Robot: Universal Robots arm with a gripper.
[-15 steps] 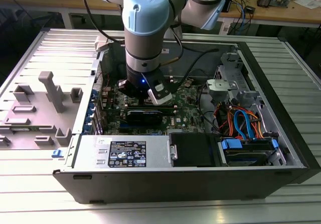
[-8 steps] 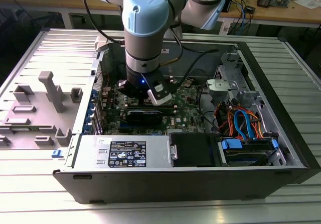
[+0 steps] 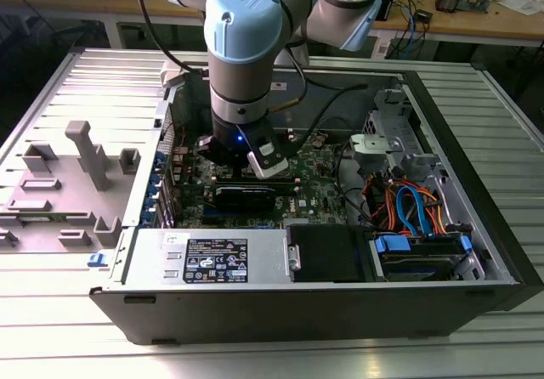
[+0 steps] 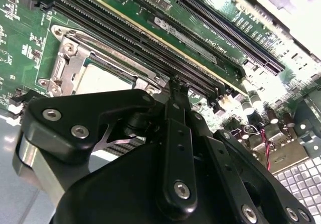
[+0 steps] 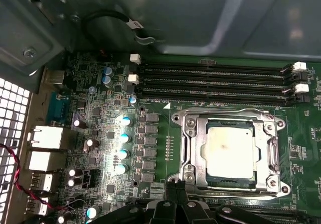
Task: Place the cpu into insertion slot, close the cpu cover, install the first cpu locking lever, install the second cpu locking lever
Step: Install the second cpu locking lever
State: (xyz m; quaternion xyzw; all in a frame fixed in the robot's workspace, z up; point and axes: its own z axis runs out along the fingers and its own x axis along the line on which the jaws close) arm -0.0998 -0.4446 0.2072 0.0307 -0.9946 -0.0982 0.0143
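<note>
Silver-grey metal tells me most of the story: the cpu (image 5: pixel 229 151) already lies flat in the insertion slot (image 5: pixel 188 156) on the green board (image 5: pixel 160 133), and the cpu cover (image 5: pixel 273 148) is down around it, its frame bordering the chip's top through the square window. So the placing looks done and the cover looks shut. What I judge still open is the locking: in the first wrist view thin wire levers run along the socket's edges, one of them (image 5: pixel 220 114) along the side nearest the long black memory slots (image 5: pixel 215 83), but I cannot tell from here whether either is hooked under its catch. My jaws (image 4: pixel 176 86) sit just beside the socket, right by the memory slots on that side, with their black tips drawn close together and nothing held between them as far as I can see. In the exterior view my wrist (image 3: pixel 242 141) hangs low inside the open computer case (image 3: pixel 476 226), over the middle of the board, with the case resting on the ribbed metal tabletop (image 3: pixel 68 311).
</note>
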